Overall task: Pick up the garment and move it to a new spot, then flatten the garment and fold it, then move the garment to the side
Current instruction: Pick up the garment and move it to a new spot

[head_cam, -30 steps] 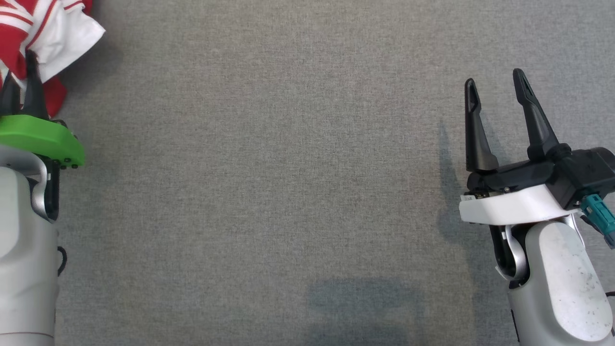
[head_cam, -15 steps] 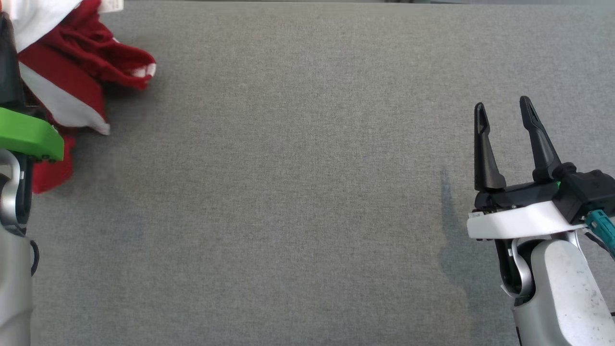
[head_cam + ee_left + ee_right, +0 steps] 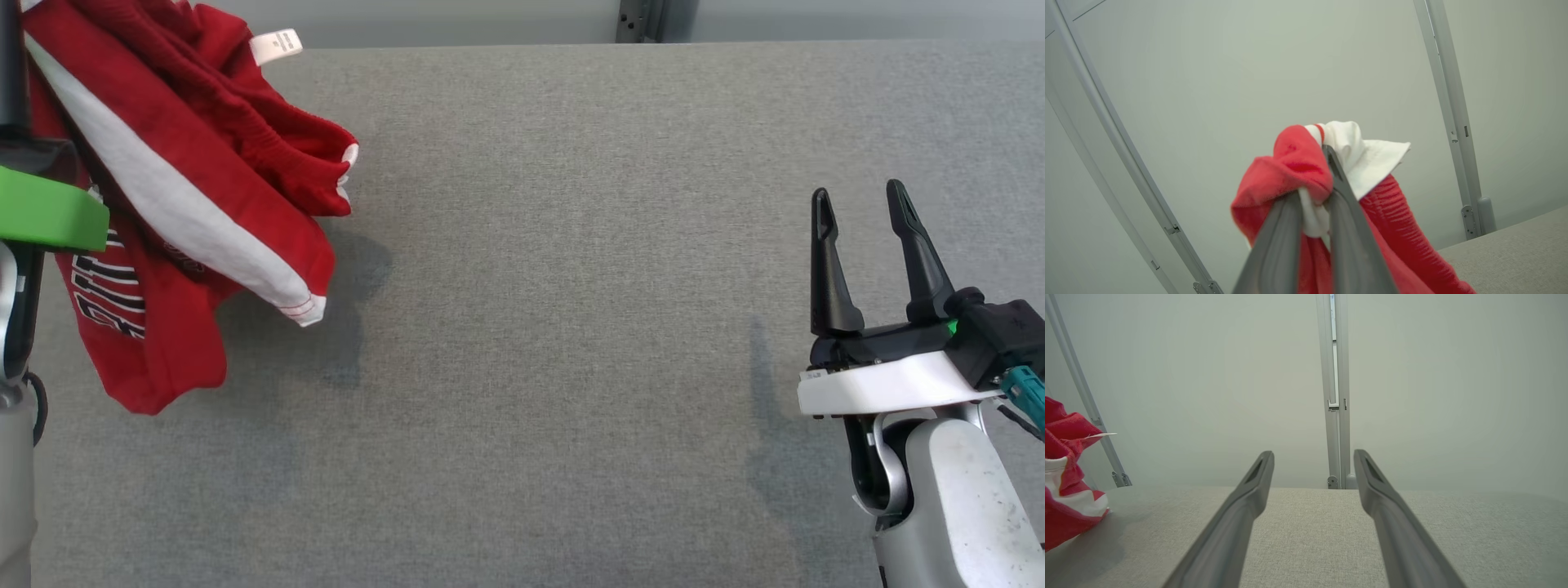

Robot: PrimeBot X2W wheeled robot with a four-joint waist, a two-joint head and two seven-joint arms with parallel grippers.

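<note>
Cloth hangs at the far left: a red jersey point(image 3: 188, 204) dangles from the left pincer point(image 3: 1312, 179), which is clenched on a bunched fold of it. In the left wrist view the two dark fingers point(image 3: 1347, 228) stand almost together, with red and white fabric squeezed between them and spilling over their tips. From the head view, the jersey drapes down beside the green wrist plate point(image 3: 49, 216) of that arm. A broad white band point(image 3: 163, 212) crosses the red, black-and-white lettering point(image 3: 98, 294) shows lower down, and a small white label point(image 3: 276, 45) sticks out at the top. The jersey hangs over the left end of the grey cloth-covered worktop point(image 3: 531, 327) and throws a soft shadow just to its right (whether its lowest fold touches the surface, I cannot tell).

The middle of the worktop is plain grey weave. Beyond its far edge stands a pale wall with a metal upright point(image 3: 645, 20).

At the right, well apart from the jersey, the right pincer point(image 3: 857, 196) hovers over the worktop with its fingers spread wide and grasping nothing. Its fingers rise from a white wrist plate point(image 3: 890, 384), with a teal connector point(image 3: 1027, 388) at the outer side. In the right wrist view, bare worktop lies between the parted fingers.
</note>
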